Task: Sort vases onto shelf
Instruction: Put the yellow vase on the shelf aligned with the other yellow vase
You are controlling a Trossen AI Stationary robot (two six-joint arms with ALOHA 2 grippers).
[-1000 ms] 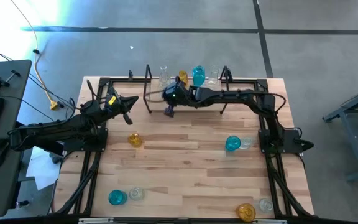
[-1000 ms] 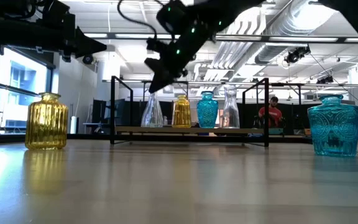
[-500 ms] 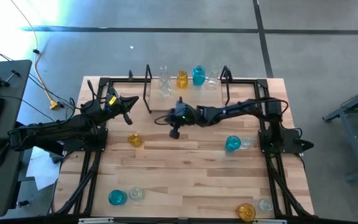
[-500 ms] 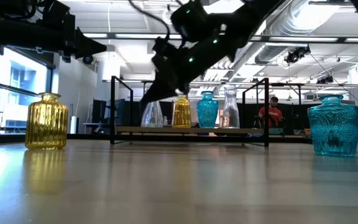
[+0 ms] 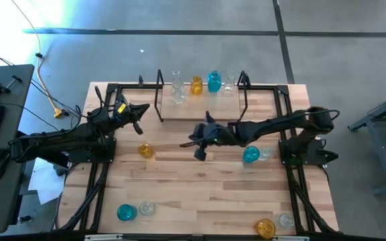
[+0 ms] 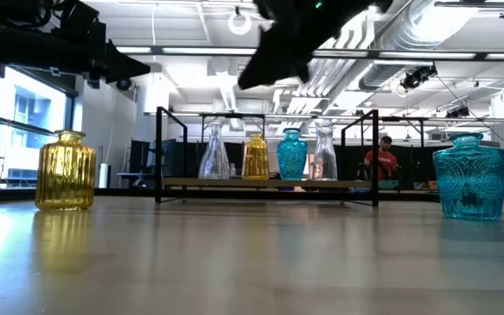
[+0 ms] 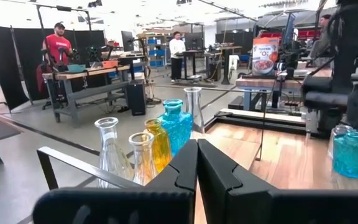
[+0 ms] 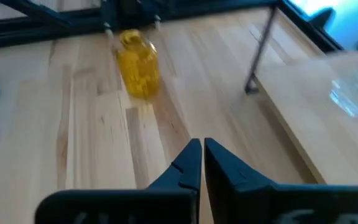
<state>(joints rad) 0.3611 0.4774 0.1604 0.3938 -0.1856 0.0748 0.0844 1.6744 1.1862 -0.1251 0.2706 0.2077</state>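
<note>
Glass on shelf: five small bulbous glass vases (image 5: 195, 84) stand on the light wooden black-framed shelf (image 5: 200, 107), table's 12 o'clock.
Left: seven loose.
Right pincer (image 5: 200, 151): shut, empty, mid-table.
Left pincer (image 5: 138, 126): shut, idle, 10 o'clock.

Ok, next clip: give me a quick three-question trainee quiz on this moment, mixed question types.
1. How many vases stand on the shelf?
2. True or false: the right gripper holds a vase.
3. Which vase is on the table nearest the left gripper? A) amber vase B) teal vase C) clear vase

Key:
1. Five: a clear vase, an amber one, a teal one and two more clear ones.
2. False: its jaws are shut on nothing, above the bare table.
3. A, the amber vase.
</note>
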